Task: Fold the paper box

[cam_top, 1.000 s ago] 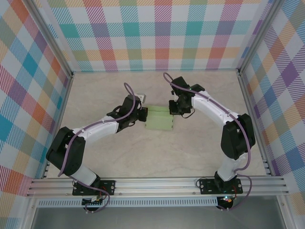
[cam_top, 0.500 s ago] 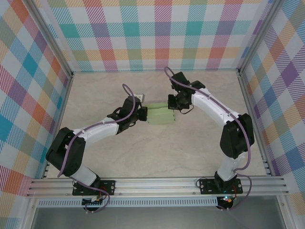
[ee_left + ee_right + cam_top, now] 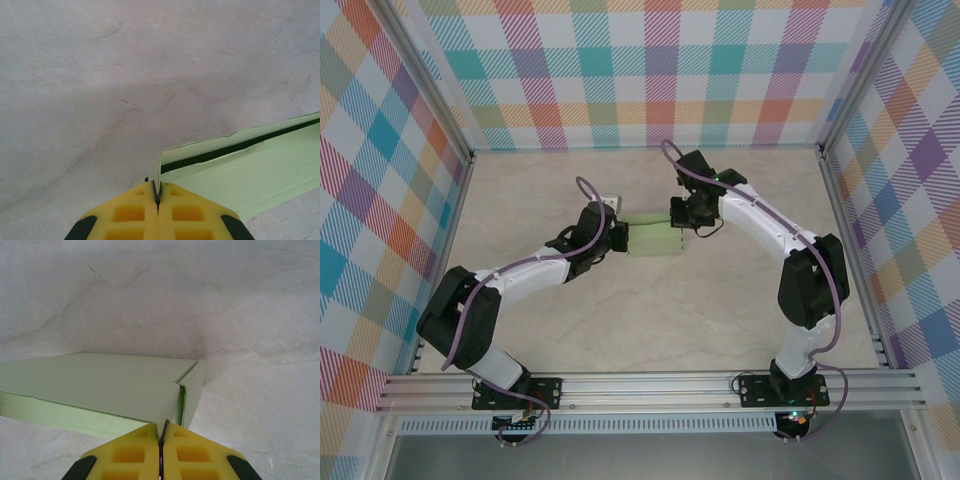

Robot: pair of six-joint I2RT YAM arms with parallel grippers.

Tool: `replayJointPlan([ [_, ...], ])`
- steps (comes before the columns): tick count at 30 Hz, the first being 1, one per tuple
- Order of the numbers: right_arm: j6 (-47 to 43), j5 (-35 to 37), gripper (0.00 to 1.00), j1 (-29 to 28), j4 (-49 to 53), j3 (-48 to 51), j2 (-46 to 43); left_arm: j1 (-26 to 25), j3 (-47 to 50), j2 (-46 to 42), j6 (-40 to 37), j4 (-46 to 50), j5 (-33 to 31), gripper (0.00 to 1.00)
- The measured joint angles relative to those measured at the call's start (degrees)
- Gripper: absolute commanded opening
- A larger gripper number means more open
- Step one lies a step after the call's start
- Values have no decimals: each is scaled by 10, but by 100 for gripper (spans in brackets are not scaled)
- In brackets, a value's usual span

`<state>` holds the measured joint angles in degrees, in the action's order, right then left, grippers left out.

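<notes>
- The box [image 3: 653, 238] is lying around the middle of the table [image 3: 650, 330], pale green and with visible side walls, and stretching between the two grippers.
- The left gripper [image 3: 622, 238] is holding the box's left end. In the left wrist view its yellow fingers [image 3: 130, 214] are pressing together, with a thin upright edge of card pinched in the seam between them.
- From that pinch the box is running off to the right of the view (a dark slit is showing along its side, between two layers of card).
- The right gripper [image 3: 681, 222] is holding the box's far right corner. In the right wrist view its fingers [image 3: 192, 454] are likewise pressing together on a thin card edge, just beside a small end flap that is standing slightly open.
- The box's broad top face is looking smooth and flat there.
- Whether the box is resting on the table or hanging just above it, I cannot tell.
</notes>
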<state>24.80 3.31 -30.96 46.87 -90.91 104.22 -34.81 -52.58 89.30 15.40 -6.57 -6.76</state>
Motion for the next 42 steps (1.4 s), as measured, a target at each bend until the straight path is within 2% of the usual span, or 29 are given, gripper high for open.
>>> replayJointPlan([
  [23, -61, -10, 8, 21, -23, 31, -2, -13, -6, 26, -2, -31, -15, 2],
  [42, -125, -53, 8, 42, -4, 27, -1, -19, -6, 28, -12, -33, -18, 2],
])
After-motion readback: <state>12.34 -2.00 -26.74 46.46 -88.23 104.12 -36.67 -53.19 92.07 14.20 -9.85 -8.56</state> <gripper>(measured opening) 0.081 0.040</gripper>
